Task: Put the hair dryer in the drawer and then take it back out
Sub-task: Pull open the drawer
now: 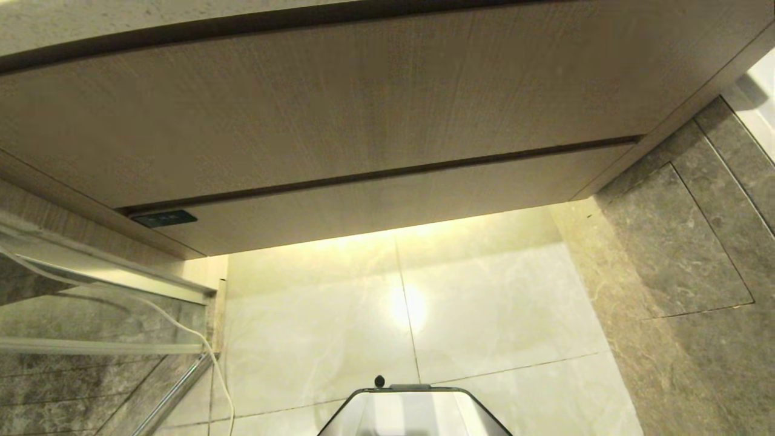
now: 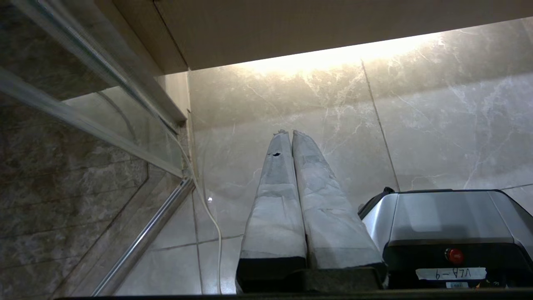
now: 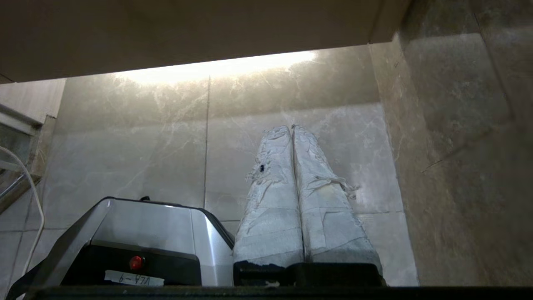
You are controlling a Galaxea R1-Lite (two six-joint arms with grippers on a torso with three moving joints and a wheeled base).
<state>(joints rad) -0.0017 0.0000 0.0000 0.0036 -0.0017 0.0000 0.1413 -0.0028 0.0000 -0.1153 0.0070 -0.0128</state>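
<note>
Both claws are pressed together and empty: the left gripper [image 2: 288, 133] and right gripper [image 3: 291, 127] hang parked over floor tiles, apparently awaiting a start. The drawer [image 1: 387, 203] sits closed mid-frame, black plate at left. No hair dryer shows anywhere.

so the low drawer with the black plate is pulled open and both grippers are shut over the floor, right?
Not quite: the drawer is closed, its front flush under the taller panel, as the head view shows. The rest holds: the left gripper and the right gripper are both shut over the floor.
</note>
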